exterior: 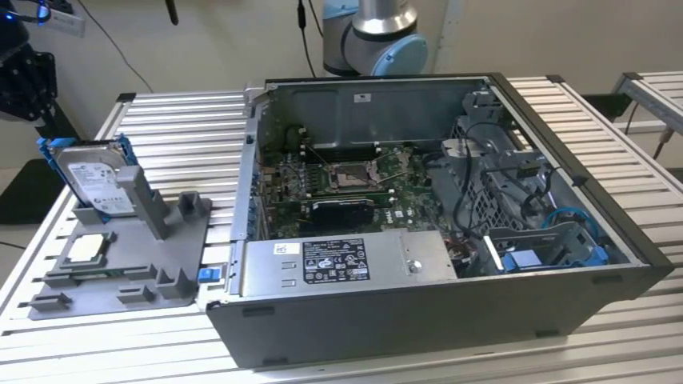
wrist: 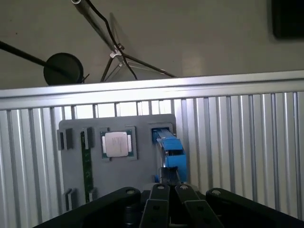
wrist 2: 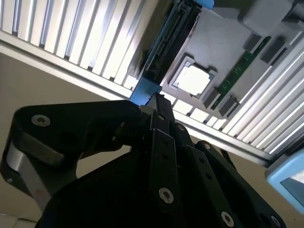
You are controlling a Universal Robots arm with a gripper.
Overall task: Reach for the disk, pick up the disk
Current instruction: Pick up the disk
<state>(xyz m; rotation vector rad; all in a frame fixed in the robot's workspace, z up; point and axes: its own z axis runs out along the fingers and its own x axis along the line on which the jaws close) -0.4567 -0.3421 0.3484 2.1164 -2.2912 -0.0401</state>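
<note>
One silver-grey rectangular disk [exterior: 98,186] with blue rails stands upright in a grey plastic stand [exterior: 171,240]. The black tool [wrist 2: 154,102] hangs apart, narrow, empty.

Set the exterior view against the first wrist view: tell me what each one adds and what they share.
The exterior view adds the open computer case and the arm's grey-and-blue joint behind it. The first wrist view adds the gripper, nearest the disk, and a dark round base plate on the floor. Both share the disk standing upright in the grey stand, the square chip and the ribbed table.
</note>
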